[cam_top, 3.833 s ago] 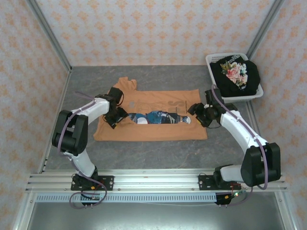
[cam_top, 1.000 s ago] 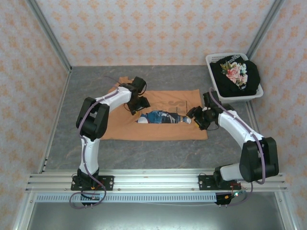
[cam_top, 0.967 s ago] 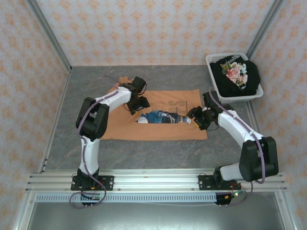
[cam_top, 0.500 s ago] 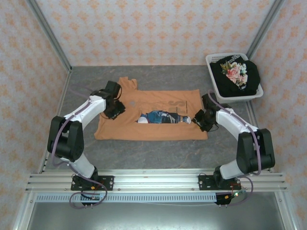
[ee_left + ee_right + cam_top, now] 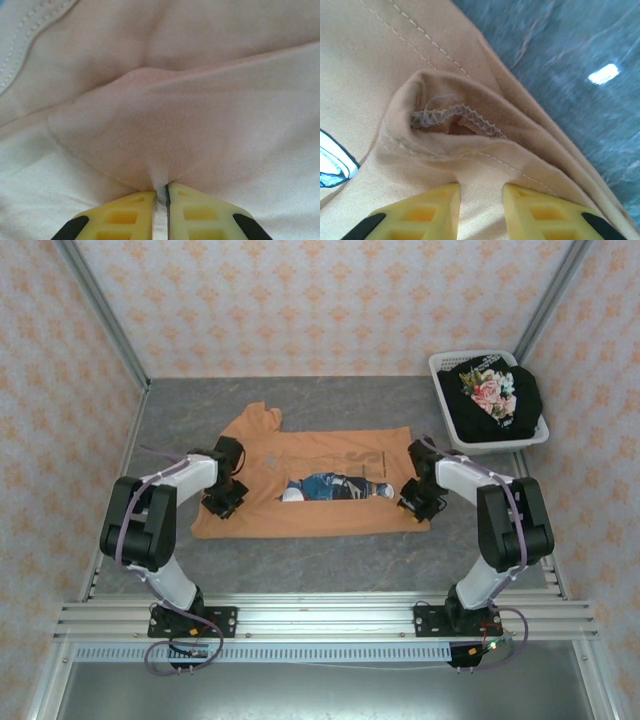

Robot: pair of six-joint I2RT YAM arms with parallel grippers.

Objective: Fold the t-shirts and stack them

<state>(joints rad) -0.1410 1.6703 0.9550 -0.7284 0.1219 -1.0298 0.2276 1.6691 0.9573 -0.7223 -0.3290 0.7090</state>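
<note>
I see the orange t-shirt (image 5: 330, 518) lying flat in the middle of the grey desk (image 5: 330, 565), between my two arms. Its long axis runs left to right in the overhead view. The sleeve and neck end point toward the left arm and the stitched hem toward the right arm. A strip of the blue-and-white print (image 5: 335, 486) shows along the middle, so I judge the shirt partly folded lengthwise.

The left tool (image 5: 225, 502) sits on the near-left part of the shirt. Its wrist view shows the yellow fingers nearly together, pinching a small ridge of orange cloth (image 5: 200, 125).

The right tool (image 5: 415, 505) is at the hem corner. Its fingers stand a little apart, with a thick puckered fold of hem (image 5: 450, 125) between them, and I read this as not yet a grip.

Holding both ends will let me lift one long edge evenly for the next fold.

The black t-shirt (image 5: 495, 395) waits bunched in the white basket (image 5: 440, 365) at the far right.
</note>
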